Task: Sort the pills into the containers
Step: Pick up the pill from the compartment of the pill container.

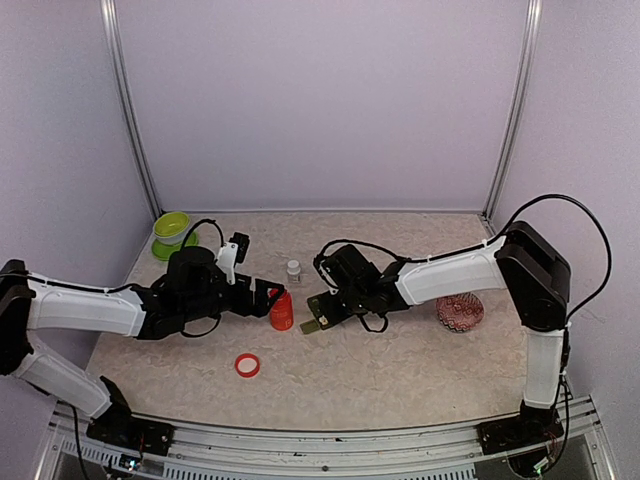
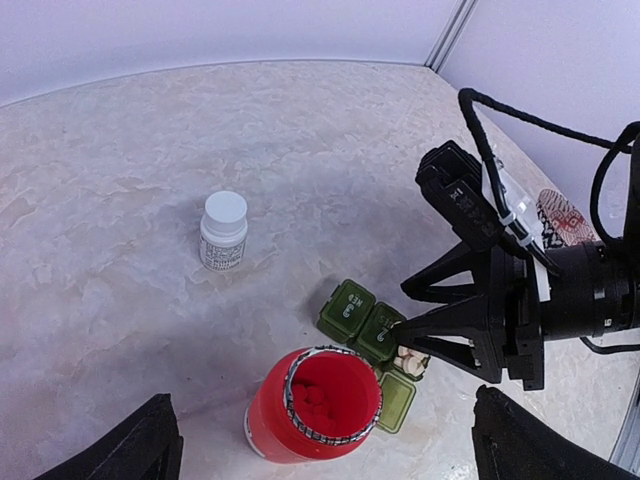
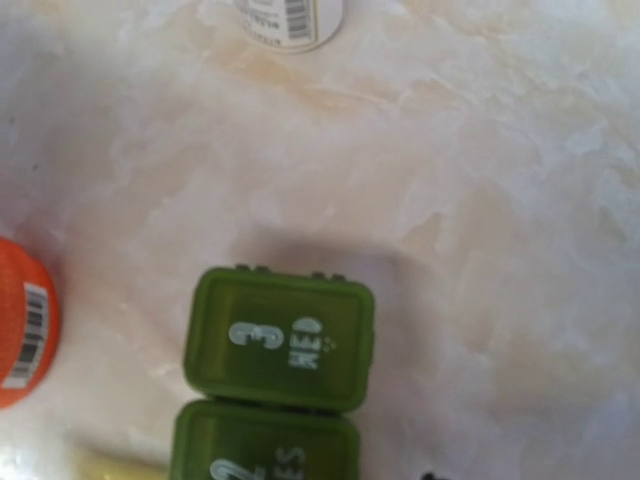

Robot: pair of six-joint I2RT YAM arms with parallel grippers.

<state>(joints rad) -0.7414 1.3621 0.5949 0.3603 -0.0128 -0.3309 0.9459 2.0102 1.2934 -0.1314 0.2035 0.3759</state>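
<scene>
The containers are a dark green row of three joined boxes. Boxes 3 and 2 are lidded. The end box is open, its lid flat, with white pills inside. An open red bottle holding red pills stands right beside the row. My left gripper is open wide, one finger on each side of the bottle and clear of it. My right gripper hovers over box 2 and the open box, its fingertips a little apart with nothing seen between them. The right wrist view does not show its own fingers.
A small white capped bottle stands behind the row. A red cap lies nearer the front. A lime-green bowl sits at the back left and a pink patterned dish at the right. Walls close in three sides.
</scene>
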